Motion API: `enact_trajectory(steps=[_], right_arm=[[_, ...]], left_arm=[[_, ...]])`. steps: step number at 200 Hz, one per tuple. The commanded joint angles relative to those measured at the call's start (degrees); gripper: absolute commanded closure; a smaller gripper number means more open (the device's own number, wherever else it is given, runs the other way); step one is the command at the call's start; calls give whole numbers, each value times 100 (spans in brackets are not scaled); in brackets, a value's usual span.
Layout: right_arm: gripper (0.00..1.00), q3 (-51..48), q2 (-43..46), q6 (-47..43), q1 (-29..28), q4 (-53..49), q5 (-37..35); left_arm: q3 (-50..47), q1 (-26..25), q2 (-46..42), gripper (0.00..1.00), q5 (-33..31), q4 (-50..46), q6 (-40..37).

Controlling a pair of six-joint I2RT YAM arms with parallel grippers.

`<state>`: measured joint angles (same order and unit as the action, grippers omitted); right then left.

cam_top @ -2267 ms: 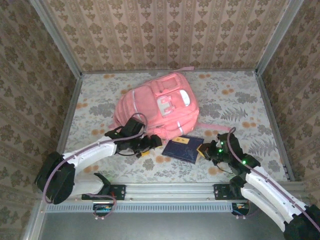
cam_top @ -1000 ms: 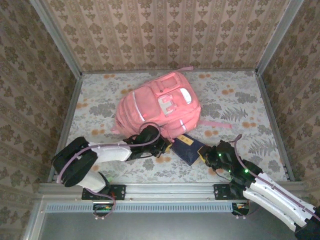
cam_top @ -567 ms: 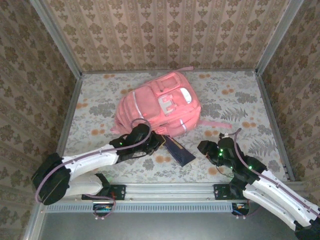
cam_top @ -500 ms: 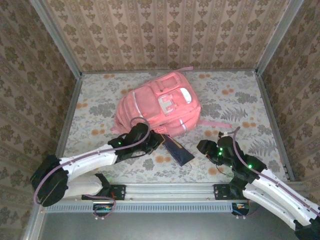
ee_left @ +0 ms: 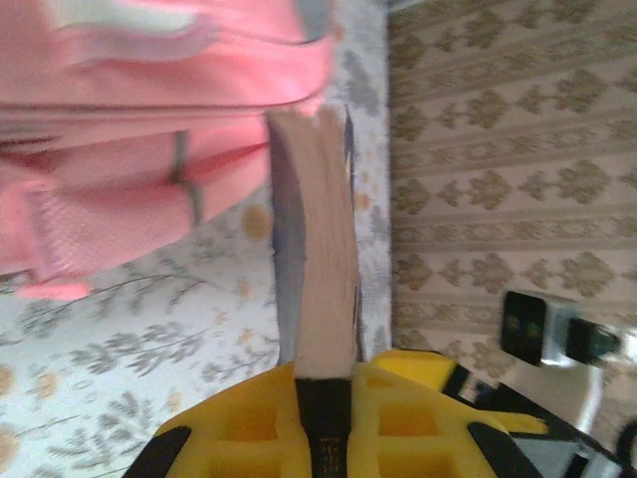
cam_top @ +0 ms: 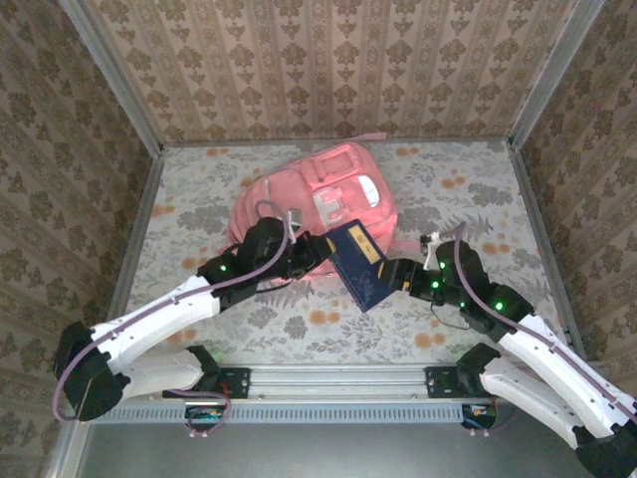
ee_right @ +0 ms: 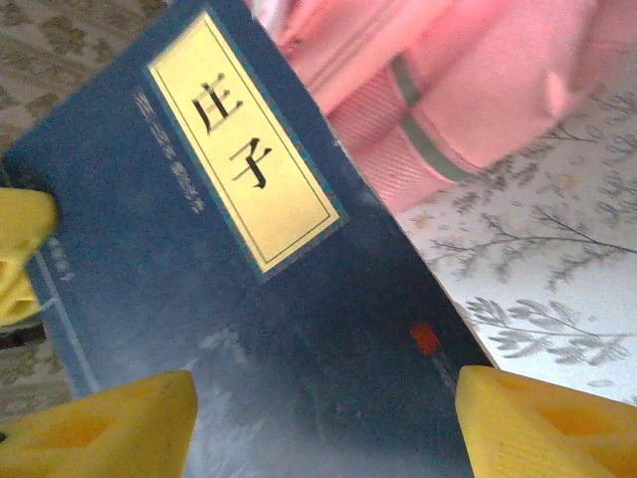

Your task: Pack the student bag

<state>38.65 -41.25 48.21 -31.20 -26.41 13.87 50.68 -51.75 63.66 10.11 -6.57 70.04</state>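
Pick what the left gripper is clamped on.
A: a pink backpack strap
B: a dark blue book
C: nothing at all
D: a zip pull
B: the left wrist view shows the left gripper shut on the edge of the dark blue book.

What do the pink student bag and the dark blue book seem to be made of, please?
The student bag looks like matte woven pink fabric, with a mesh-textured panel and grey stripe. The book seems paper: dark blue matte cover, yellow title label, cream page edges.
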Motion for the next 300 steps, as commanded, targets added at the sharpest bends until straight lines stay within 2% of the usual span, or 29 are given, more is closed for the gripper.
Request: enact_trajectory(steps=[1, 22, 36, 72, 102, 127, 153, 164, 199, 212, 244, 258, 267, 282, 300], right_arm=[[24, 557, -285, -773, 371, 41, 845], [14, 893, -658, -1178, 729, 97, 1463], [0, 980, -928, -1262, 855, 413, 2002], [0, 1233, -1418, -1428, 1069, 1134, 2551], [1, 1162, -2025, -460, 1178, 2857, 3958], [5, 978, -2268, 642, 1151, 4479, 4489], [13, 939, -2298, 874, 1050, 4768, 4572], [20, 912, -2341, 1024, 955, 4962, 4648], [61, 872, -2204, 880, 909, 4593, 4414], [73, 863, -2194, 871, 914, 4501, 4346], [83, 881, -2225, 848, 918, 4369, 4243], [86, 906, -2198, 860, 921, 4373, 4196], [90, 944, -2194, 874, 922, 4368, 4166], [97, 964, -2202, 967, 914, 4411, 4083], [100, 951, -2225, 1096, 913, 4558, 3980]], left_arm=[[774, 95, -65, 100, 470, -398, -1066], [1337, 317, 61, 100, 1107, -825, -1873], [1463, 511, 127, 100, 1705, -778, -2225], [1404, 1009, 130, 100, 3177, -148, -2444], [1277, 1234, 22, 100, 3646, 191, -2402], [1123, 1488, -154, 100, 3791, 440, -2313], [877, 1741, -227, 100, 4035, 940, -1998], [801, 1818, -231, 100, 4078, 1106, -1899], [684, 2032, -273, 100, 4128, 1159, -1837], [659, 2070, -277, 100, 4155, 1195, -1827], [574, 2175, -310, 100, 4168, 1132, -1824], [436, 2195, -341, 76, 4140, 1198, -1736], [281, 2179, -345, 65, 4169, 1459, -1563], [6, 2074, -311, 54, 4231, 2082, -1206], [-101, 1812, -275, 48, 4173, 2302, -1193]])
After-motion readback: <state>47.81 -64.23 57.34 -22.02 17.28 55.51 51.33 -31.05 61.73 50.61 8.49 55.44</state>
